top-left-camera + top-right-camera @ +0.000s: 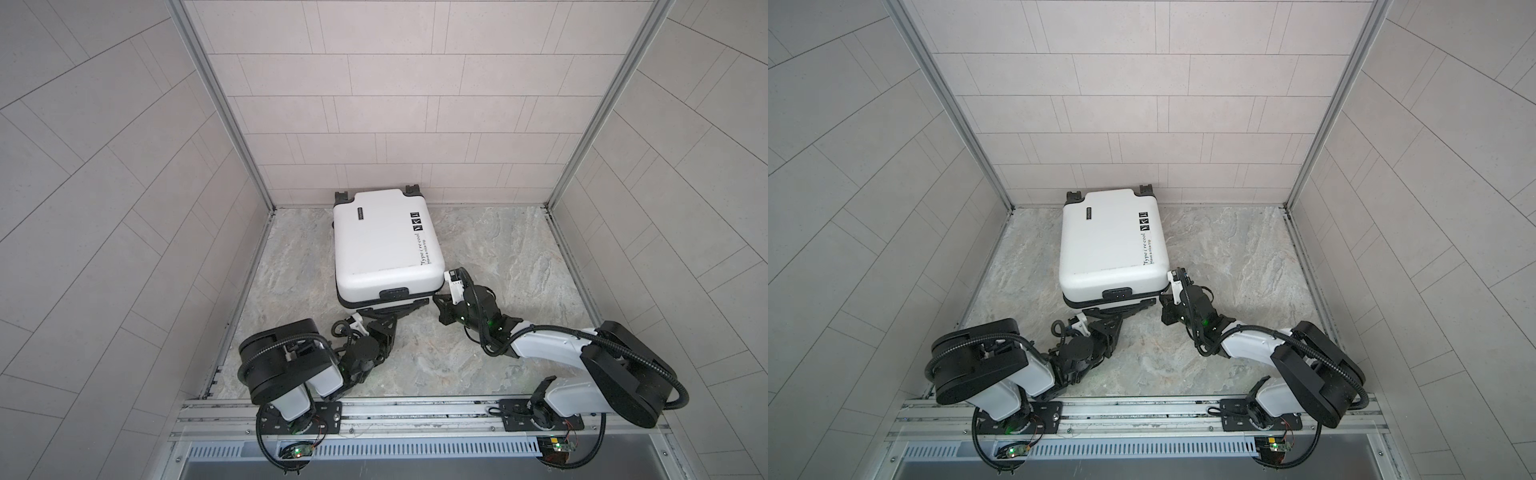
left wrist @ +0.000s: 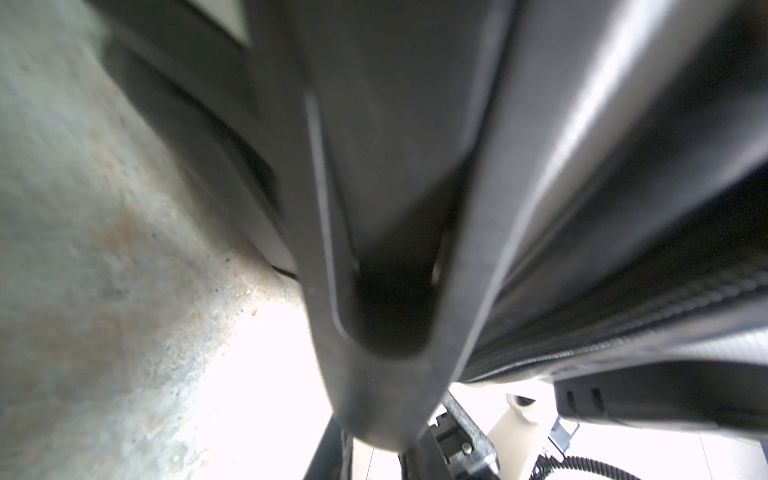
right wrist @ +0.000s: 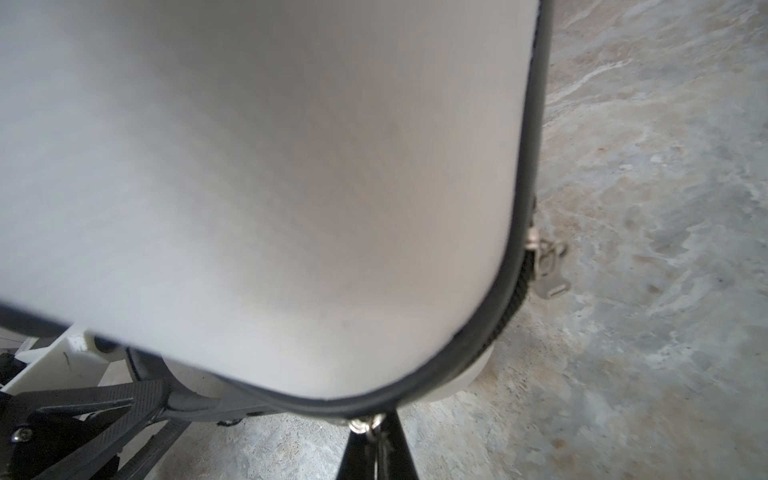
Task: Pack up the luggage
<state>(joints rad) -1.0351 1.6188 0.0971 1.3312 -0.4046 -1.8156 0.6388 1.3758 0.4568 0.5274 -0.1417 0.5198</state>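
Observation:
The luggage (image 1: 382, 241) (image 1: 1108, 245) lies flat and closed on the stone-patterned floor, with its wheels toward the back wall. My left gripper (image 1: 409, 307) (image 1: 1142, 306) reaches along the near end under the black handle. In the left wrist view a dark grey handle loop (image 2: 386, 249) sits between its fingers (image 2: 328, 451). My right gripper (image 1: 436, 298) (image 1: 1163, 297) is at the near right corner. In the right wrist view it (image 3: 372, 440) is shut on a metal zipper pull (image 3: 365, 424) on the black zipper trim. A second zipper pull (image 3: 548, 266) hangs free farther along that trim.
Tiled walls (image 1: 374, 104) close the cell at the back and both sides, and the luggage's wheels (image 1: 411, 190) nearly touch the back one. A metal rail (image 1: 415, 415) carrying both arm bases runs along the front. Bare floor (image 1: 519, 270) lies to the right of the luggage.

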